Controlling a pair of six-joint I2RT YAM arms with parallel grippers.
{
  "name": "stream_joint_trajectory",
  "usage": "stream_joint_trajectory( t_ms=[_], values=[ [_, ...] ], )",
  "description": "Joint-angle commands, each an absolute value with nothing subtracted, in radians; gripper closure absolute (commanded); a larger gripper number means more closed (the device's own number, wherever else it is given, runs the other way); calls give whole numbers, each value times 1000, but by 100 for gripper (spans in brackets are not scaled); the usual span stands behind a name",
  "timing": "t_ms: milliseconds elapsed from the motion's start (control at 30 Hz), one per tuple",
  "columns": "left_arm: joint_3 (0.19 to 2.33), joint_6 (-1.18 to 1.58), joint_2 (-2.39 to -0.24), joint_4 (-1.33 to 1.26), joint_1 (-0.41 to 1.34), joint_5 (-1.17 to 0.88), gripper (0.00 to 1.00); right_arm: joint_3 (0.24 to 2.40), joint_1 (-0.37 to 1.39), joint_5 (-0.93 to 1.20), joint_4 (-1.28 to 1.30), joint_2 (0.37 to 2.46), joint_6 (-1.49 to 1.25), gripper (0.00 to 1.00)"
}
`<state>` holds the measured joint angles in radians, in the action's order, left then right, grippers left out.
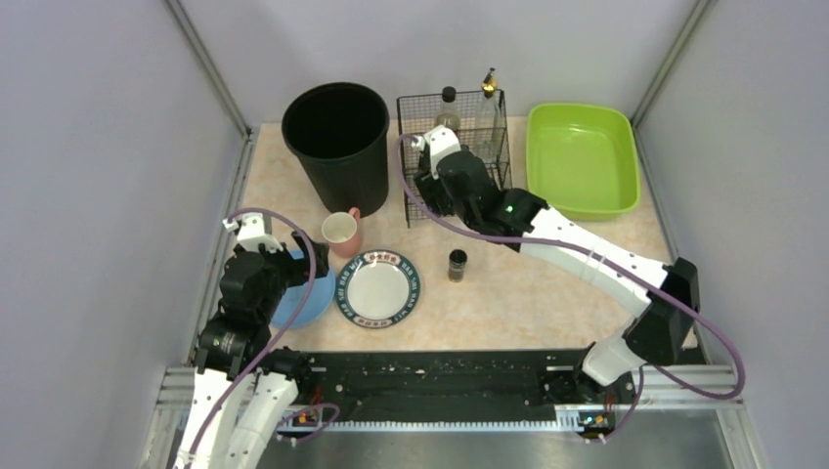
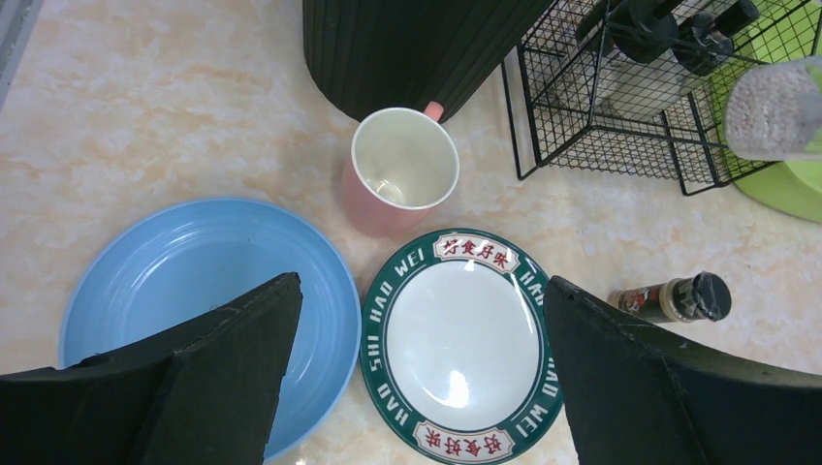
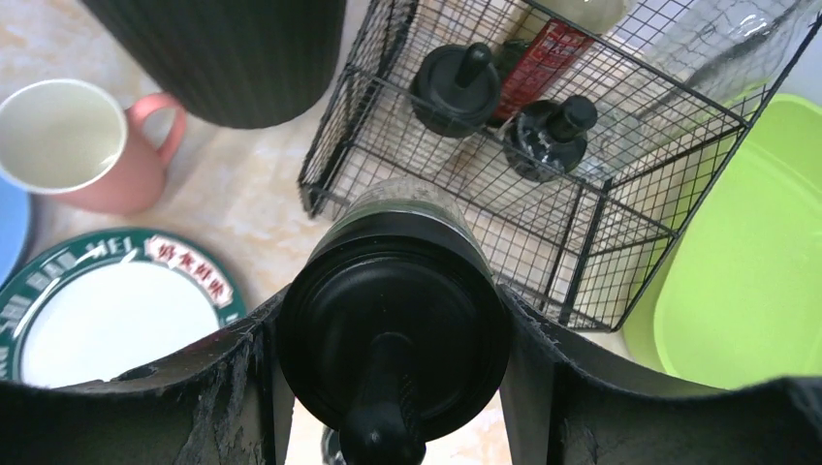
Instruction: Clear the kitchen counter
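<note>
On the beige kitchen counter (image 1: 528, 283) lie a blue plate (image 2: 194, 281), a white plate with a green lettered rim (image 2: 456, 339), a pink mug (image 2: 402, 174) and a small dark-capped spice jar (image 2: 674, 298). My left gripper (image 2: 422, 387) is open and empty, hovering over the two plates; it also shows in the top view (image 1: 308, 259). My right gripper (image 3: 393, 329) is shut on a clear grinder jar with a black cap (image 3: 393, 281), held above the counter by the wire basket's front left corner (image 1: 435, 191). That jar also shows in the left wrist view (image 2: 775, 107).
A tall black bin (image 1: 337, 142) stands at the back left. A black wire basket (image 1: 489, 161) beside it holds several bottles. A lime-green tray (image 1: 582, 156) sits at the back right. Grey walls border the counter; a black rail (image 1: 430, 386) runs along the front.
</note>
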<state>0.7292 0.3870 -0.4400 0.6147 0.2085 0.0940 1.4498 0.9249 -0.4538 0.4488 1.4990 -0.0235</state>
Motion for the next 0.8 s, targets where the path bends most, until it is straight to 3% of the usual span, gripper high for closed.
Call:
stream_joint_trajectory(
  t_ms=[0, 767],
  values=[
    [727, 380, -424, 601, 210, 86, 1, 1535, 862, -458, 303, 1562, -24, 100],
    [726, 380, -425, 601, 211, 90, 1, 1739, 763, -355, 271, 1922, -96, 100]
  ],
)
